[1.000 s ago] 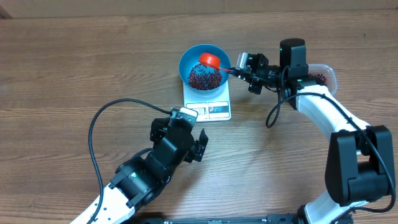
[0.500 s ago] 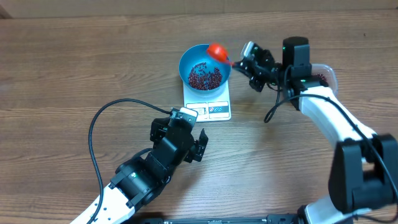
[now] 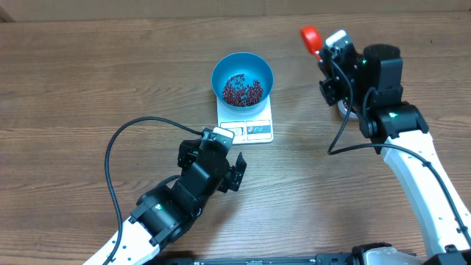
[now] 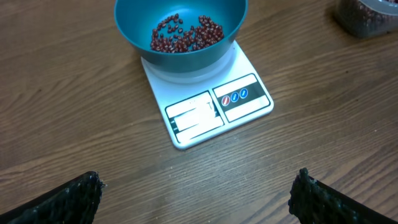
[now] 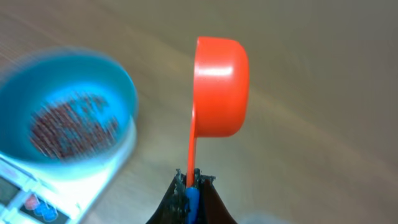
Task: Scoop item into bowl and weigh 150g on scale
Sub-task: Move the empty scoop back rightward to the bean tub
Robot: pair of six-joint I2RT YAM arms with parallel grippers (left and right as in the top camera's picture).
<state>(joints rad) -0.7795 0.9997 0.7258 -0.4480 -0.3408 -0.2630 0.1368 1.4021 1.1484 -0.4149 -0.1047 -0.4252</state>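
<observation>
bowl (image 5: pixel 126 98) & scale (image 5: pixel 43 190) blurred in r wrist view, tub (image 4: pixel 343 18) cut off top-right, l wrist view

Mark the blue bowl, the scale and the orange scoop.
blue bowl (image 3: pixel 243 60), overhead view, bare inner wall on the far side.
scale (image 4: pixel 205 112), left wrist view, its display window.
orange scoop (image 5: pixel 221 87), right wrist view, middle of its cup.

Blue bowl (image 3: pixel 219 68) of beans (image 3: pixel 243 91) on the scale (image 3: pixel 246 130), orange scoop (image 3: pixel 310 34) in right hand (image 3: pixel 327 46) well apart
</observation>
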